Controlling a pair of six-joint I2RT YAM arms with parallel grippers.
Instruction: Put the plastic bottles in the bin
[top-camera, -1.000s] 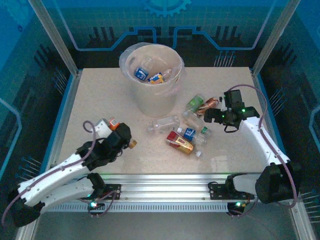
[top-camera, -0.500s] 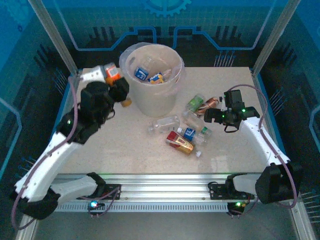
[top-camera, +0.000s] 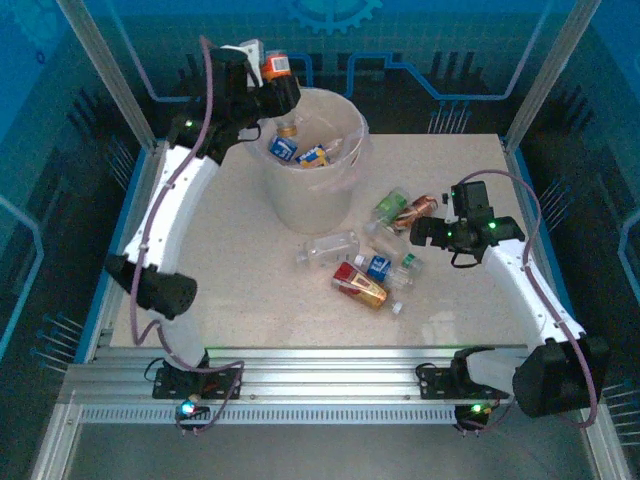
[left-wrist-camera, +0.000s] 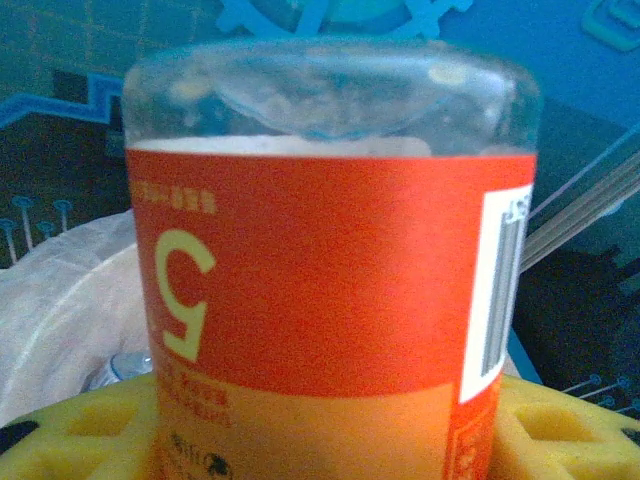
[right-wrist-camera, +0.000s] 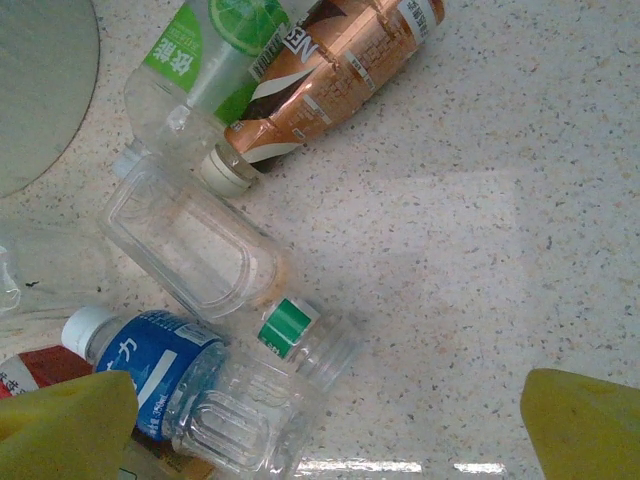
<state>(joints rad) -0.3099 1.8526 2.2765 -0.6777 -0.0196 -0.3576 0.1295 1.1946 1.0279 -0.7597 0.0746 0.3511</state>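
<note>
Now my left gripper (top-camera: 272, 82), pinching the orange-labelled bottle (left-wrist-camera: 330, 280), has risen to the bin (top-camera: 310, 205) rim at ten o'clock; I judge release due; right gripper (top-camera: 418, 232) spread.

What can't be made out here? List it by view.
Left wrist: the orange-labelled bottle hides most of the bin; its cap end is cut off at the bottom edge.
Top external: fingers of the left claw are too small, partly behind that bottle.
Right wrist: the red bottle is cut by the left edge and a pad of the right claw.
</note>
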